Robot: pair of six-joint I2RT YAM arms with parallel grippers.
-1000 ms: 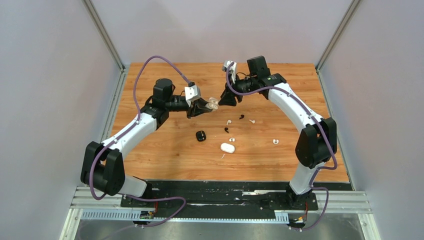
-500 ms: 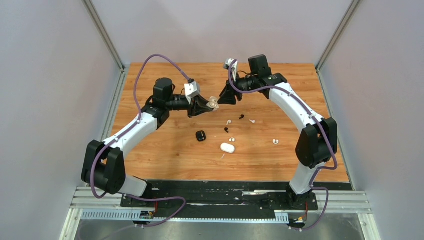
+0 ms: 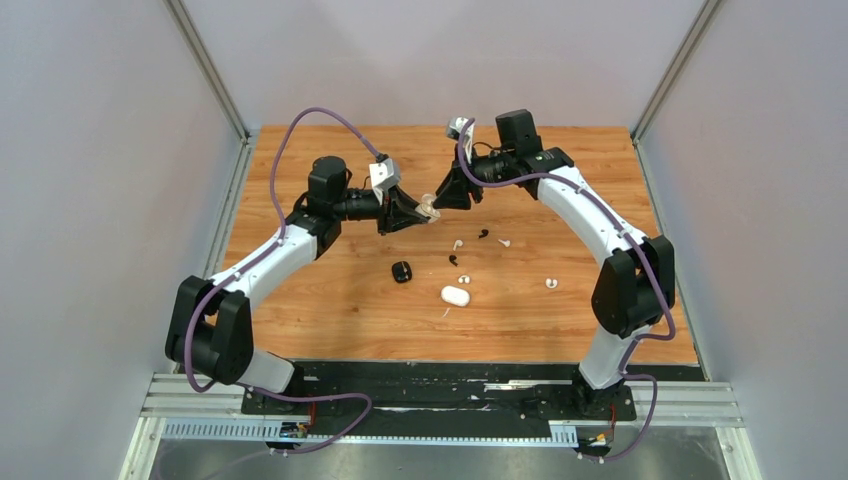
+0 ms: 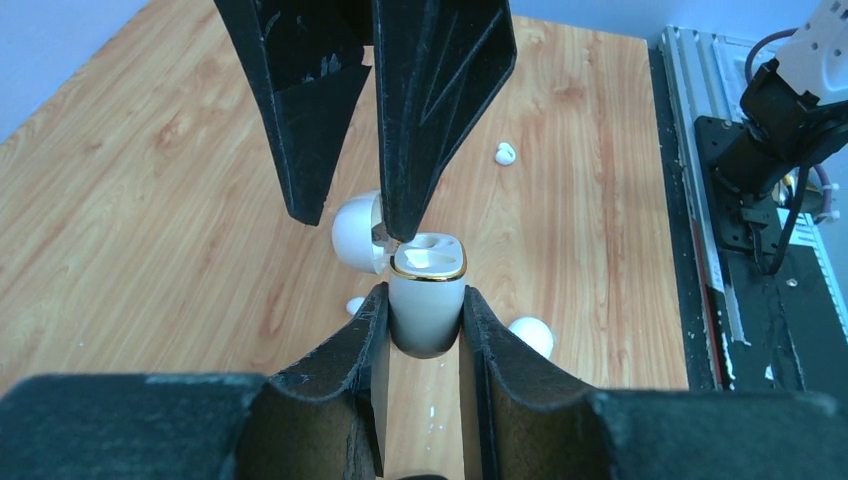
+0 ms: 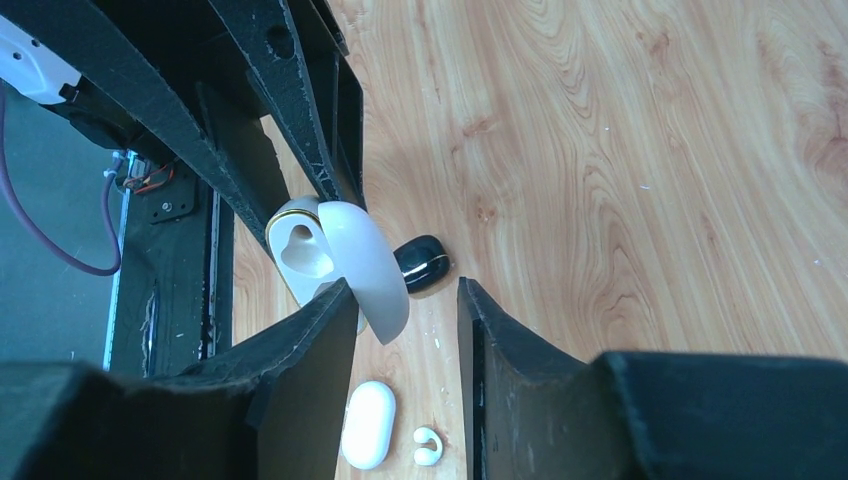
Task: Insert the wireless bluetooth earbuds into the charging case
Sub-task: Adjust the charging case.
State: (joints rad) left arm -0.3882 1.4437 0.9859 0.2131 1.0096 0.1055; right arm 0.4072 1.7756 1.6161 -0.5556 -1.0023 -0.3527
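White gold-rimmed charging case (image 4: 428,262), lid open, is clamped in left gripper (image 4: 423,296) jaws above mid-desk (image 3: 330,320). Right gripper (image 5: 405,290) has closed in; jaws apart at the lid, and I see no bud held. Earbuds (image 3: 458,243) lie loose on the desk, 0 inserted.

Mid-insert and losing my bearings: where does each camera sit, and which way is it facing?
Top external: above, behind the bases, facing down at the table; both arms show, left gripper facing right gripper.
Left wrist: faces along its fingers, clamped on the open charging case; right gripper opposite.
Right wrist: faces left over that case toward the left gripper; own fingers below.
Shared: all three see that case.
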